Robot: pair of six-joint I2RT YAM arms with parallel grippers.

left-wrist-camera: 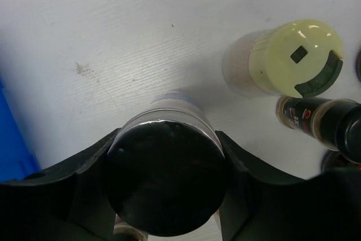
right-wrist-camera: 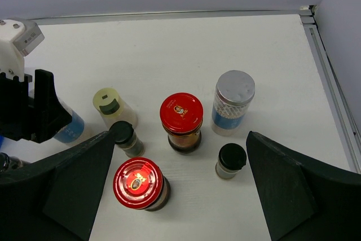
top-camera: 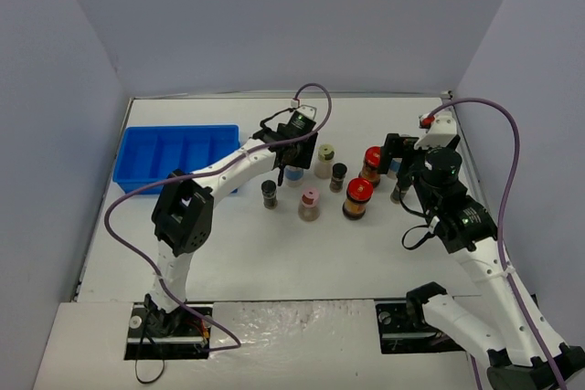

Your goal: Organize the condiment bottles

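Clamping the left gripper (left-wrist-camera: 167, 139) on a blue-labelled jar (left-wrist-camera: 166, 179), squeezing its dark-looking lid from both sides near the middle of the surface (left-wrist-camera: 113, 38); not showing whether the base is touching down. Seeing a yellow-green-capped jar (left-wrist-camera: 293, 57) standing upright just beside it, on the right of the left wrist view, and a black-capped jar (left-wrist-camera: 316, 122) rising close below that one. Finding, from above, a second black-capped jar (top-camera: 269, 194) and a pink-capped jar (top-camera: 310, 204) standing nearer the arm bases, apart from each other. Holding the right gripper (right-wrist-camera: 179, 136) above the right part of the cluster, spreading its fingers wide and gripping nothing. Framing between those fingers a far red-lidded jar (right-wrist-camera: 181, 119), a near red-lidded jar (right-wrist-camera: 138, 183) glinting under the light, a silver-lidded jar (right-wrist-camera: 234, 103) wearing a blue label toward the right wall, and a third black-capped jar (right-wrist-camera: 231, 160) standing just in front of the silver-lidded one. Showing every one of these upright and none touching another. Spotting a blue divided tray (top-camera: 174, 130) lying at the left side of the surface, well apart from the jars, partly behind the left arm.
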